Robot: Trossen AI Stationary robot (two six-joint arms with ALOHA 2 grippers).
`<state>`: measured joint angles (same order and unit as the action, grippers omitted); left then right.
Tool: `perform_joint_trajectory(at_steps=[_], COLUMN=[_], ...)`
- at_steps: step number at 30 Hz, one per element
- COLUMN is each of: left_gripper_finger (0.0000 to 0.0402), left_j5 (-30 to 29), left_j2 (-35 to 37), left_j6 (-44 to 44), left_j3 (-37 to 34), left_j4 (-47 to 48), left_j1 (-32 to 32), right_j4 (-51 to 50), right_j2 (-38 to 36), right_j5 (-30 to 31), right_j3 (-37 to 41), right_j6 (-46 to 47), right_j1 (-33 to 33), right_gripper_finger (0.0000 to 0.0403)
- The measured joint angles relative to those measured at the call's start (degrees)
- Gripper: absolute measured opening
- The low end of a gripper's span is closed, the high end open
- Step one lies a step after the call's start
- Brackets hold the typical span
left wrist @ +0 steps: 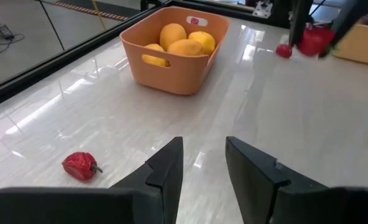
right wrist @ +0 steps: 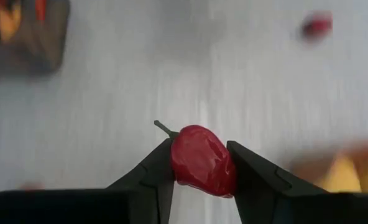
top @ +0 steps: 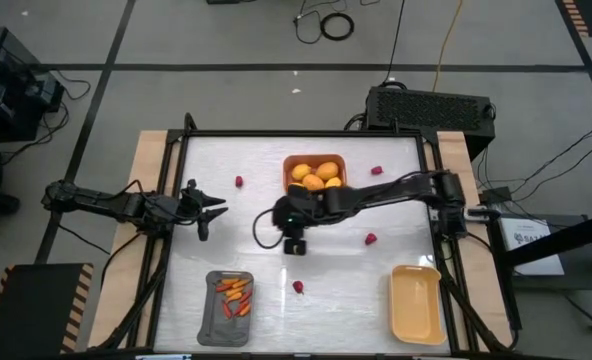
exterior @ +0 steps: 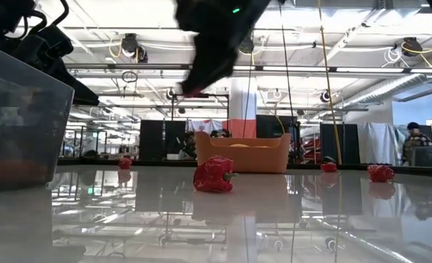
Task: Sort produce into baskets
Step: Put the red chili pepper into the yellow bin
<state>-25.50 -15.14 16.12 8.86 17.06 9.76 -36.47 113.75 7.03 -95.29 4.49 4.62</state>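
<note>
My right gripper (right wrist: 201,163) is over the middle of the table (top: 294,243), shut on a small red berry-like piece (right wrist: 202,160). My left gripper (left wrist: 202,167) is open and empty at the table's left (top: 214,212), near a red piece (left wrist: 80,165) lying on the table. The orange-brown basket (top: 316,160) holds several yellow-orange fruits (left wrist: 185,45). The dark grey basket (top: 216,318) holds thin orange-red sticks (top: 234,296). The pale yellow basket (top: 416,305) stands at the near right. My right gripper pinches the red piece by its two opposite sides (right wrist: 179,163) between its two fingers. The fingers come from above, pointing down. The piece is lifted clear of the table, and its short stem (right wrist: 164,128) sticks out beyond the fingertips.
Loose red pieces lie on the table at the far left (top: 239,182), far right (top: 377,170), right of middle (top: 371,239) and near the front (top: 298,287). A black box (top: 431,105) stands behind the table's far edge.
</note>
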Motion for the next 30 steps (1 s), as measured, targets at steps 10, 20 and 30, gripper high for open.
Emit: perform_joint_trajectory(at_steps=[10,20,30], left_gripper_finger=[0.0127,0.0127,0.0127], left_j5=[0.0,0.0,0.0], left_j2=[0.0,0.0,0.0], left_j6=[-0.01,-0.02,-0.02], left_j3=[0.0,0.0,0.0], left_j4=[0.0,0.0,0.0], left_j1=[0.01,0.0,0.01], right_j4=[-25.2,-44.58,-52.77], right_j2=[-5.0,-6.13,-7.41], right_j5=[-7.42,-7.58,-9.32], right_j3=[0.02,0.09,0.07], right_j6=[14.09,32.38,56.98], right_j1=[6.26,20.67,37.3], right_gripper_finger=[0.0123,0.0123,0.0123])
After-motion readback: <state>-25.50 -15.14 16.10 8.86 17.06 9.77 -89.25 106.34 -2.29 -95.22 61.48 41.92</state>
